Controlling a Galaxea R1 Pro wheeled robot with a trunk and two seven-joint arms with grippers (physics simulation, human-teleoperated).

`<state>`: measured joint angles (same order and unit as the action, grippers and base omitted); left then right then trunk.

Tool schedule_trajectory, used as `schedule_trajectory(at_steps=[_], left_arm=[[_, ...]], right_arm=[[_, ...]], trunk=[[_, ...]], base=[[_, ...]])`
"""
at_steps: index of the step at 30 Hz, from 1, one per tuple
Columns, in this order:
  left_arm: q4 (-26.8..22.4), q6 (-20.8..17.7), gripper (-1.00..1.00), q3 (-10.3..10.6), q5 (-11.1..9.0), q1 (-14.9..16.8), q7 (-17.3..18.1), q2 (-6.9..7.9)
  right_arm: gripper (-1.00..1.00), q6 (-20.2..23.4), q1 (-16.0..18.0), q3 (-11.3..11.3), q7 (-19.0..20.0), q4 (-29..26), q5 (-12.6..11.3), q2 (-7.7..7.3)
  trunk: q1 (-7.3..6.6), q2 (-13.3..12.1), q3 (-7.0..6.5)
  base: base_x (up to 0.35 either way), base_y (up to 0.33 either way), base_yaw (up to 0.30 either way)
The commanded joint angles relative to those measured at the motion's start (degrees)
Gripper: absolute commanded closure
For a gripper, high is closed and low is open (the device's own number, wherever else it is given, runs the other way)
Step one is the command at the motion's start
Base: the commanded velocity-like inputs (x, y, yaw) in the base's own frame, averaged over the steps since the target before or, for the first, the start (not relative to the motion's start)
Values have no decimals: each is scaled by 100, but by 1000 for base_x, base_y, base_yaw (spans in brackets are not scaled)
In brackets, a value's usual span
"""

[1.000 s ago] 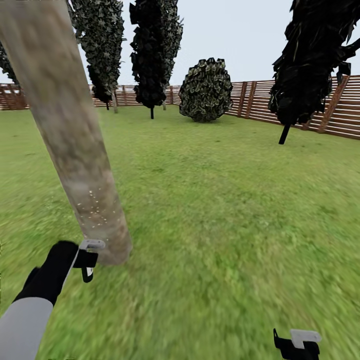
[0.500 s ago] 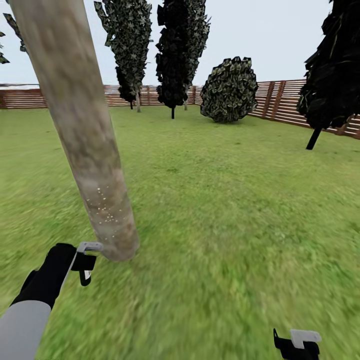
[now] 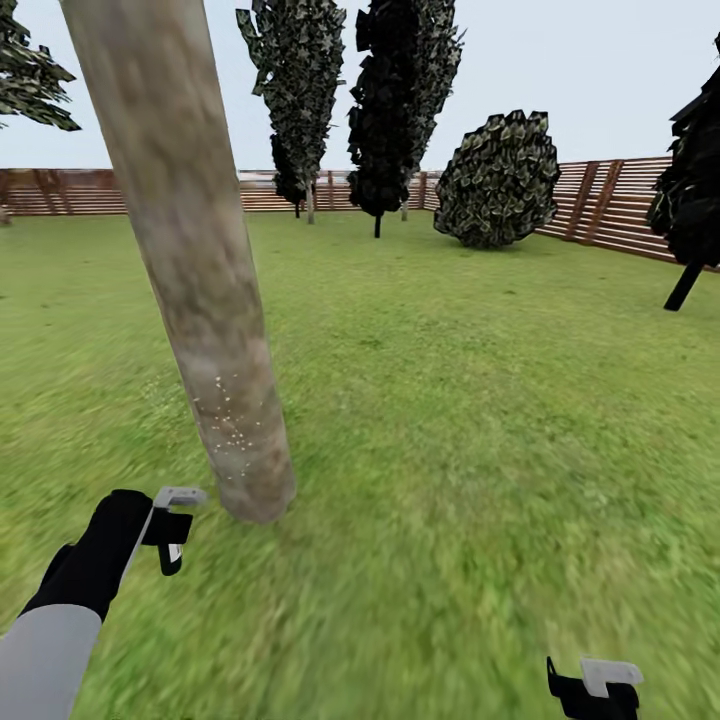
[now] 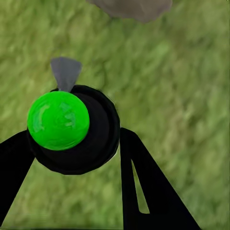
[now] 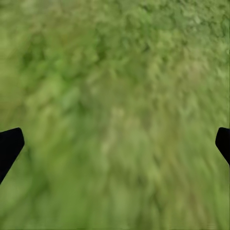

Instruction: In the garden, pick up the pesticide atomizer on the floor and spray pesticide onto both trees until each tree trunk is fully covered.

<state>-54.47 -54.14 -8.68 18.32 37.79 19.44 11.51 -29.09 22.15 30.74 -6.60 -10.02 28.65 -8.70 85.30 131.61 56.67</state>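
Head view: left gripper [image 3: 172,528] near the base of the tree trunk [image 3: 190,260], pale specks low on the bark; lawn [image 3: 480,420] around. Right gripper [image 3: 592,688] low over grass.
Left wrist view: jaws clamped on the pesticide atomizer [image 4: 72,129], green spot up.
Right wrist view: fingertips [image 5: 9,146] spread wide, nothing between, grass below.

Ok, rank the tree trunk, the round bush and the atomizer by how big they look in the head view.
1. tree trunk, nearest the camera, so its lead is partly perspective
2. round bush, far off by the fence
3. pesticide atomizer in the left gripper
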Motion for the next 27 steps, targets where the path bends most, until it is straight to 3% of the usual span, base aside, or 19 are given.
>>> schedule_trajectory(at_steps=[1, 8, 19, 27], left_arm=[[-1, 0, 100, -1, -1, 0, 1, 0], [-7, 0, 100, -2, 1, 0, 3, -8], [-37, -2, 100, -2, -2, 0, -2, -9], [-31, -1, 100, -2, -3, 0, -2, -9]], right_arm=[[-100, 0, 0, 1, 0, 0, 0, 0], [-100, 0, 0, -7, 9, 0, 9, -3], [-100, 0, 0, 2, 1, 0, 0, -3], [-100, 0, 0, 2, -3, 0, 0, 0]], trunk=[[0, 0, 0], [0, 0, 0], [0, 0, 0], [0, 0, 0]], base=[[144, -182, 140], [157, -227, 19], [16, -272, 2], [57, -275, 242]])
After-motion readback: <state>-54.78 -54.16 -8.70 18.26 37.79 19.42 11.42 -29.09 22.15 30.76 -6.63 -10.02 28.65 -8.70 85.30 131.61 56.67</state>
